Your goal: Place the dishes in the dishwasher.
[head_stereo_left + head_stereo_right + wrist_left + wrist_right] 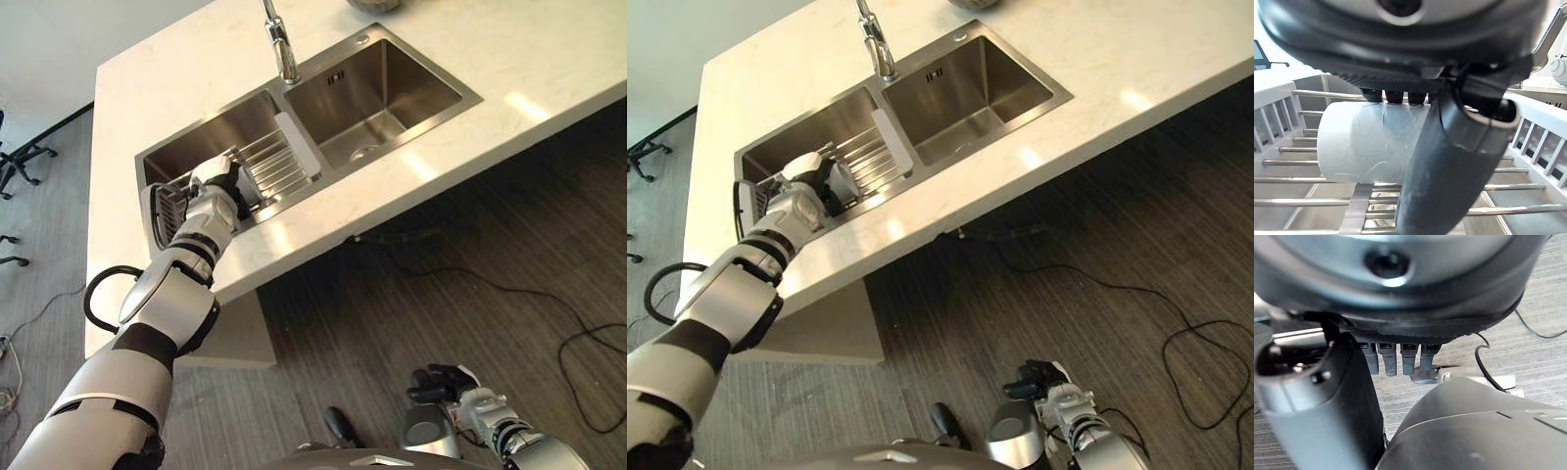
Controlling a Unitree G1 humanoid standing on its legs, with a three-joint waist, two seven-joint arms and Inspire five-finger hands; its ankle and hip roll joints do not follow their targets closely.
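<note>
While open round a white cup, left robot hand over the sink rack.

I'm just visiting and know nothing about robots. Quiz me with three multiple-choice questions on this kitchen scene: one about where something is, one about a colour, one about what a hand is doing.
1. Where does the rack sit?
A. in the left basin of the sink
B. on the floor
C. on the counter beside the tap

2. What colour is the cup at the left hand?
A. red
B. white
C. black

3. What is the left hand doing?
A. hanging straight beside the robot
B. lying flat on the counter
C. holding its thumb and fingers open round the cup

Answers:
1 A: the eye views show the rack across the left basin.
2 B: the left wrist view shows a white cup lying on the rack's bars.
3 C: in that view the thumb crosses the cup's front and the fingers come down behind it.
</note>
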